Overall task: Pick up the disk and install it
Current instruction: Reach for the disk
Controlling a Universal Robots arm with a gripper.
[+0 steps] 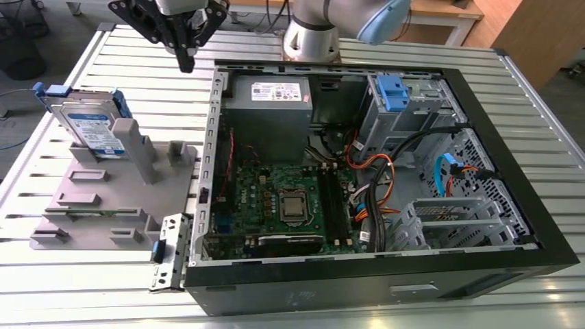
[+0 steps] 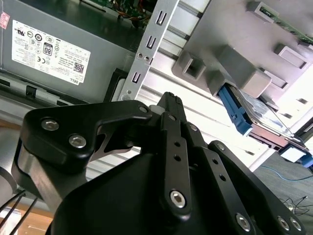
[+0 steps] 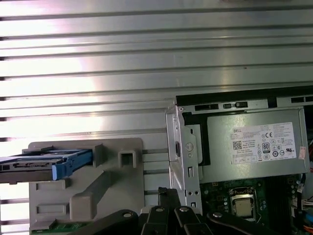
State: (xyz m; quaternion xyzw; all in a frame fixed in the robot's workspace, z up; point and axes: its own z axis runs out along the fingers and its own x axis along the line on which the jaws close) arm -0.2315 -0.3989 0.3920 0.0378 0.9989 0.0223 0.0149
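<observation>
- Across the centre and right of the exterior view lay the open computer case [image 1: 366, 288] on the slatted metal worktop [image 1: 512, 82], with its circuit board [image 1: 283, 199] facing up.
- Just beside the case, on the exterior view's left, sat a grey holder [image 1: 101, 205].
- The disk [image 1: 92, 130] stood on edge in the far slot of that holder, at the frame's upper left, with its blue frame around it. It also showed in the first wrist view [image 3: 44, 164] and the second wrist view [image 2: 254, 110], resting in the same holder.
- Farther back inside the case was the grey power supply [image 1: 270, 116] with a white sticker.
- At the upper left of the frame hung the tool [image 1: 186, 63], above the case's far corner. Its fingers were pressed together and empty, well apart from the disk. It also appeared in both wrist views [image 2: 169, 100] [image 3: 168, 193].
- Behind it, at the top centre, stood the arm's base [image 1: 311, 38].
</observation>
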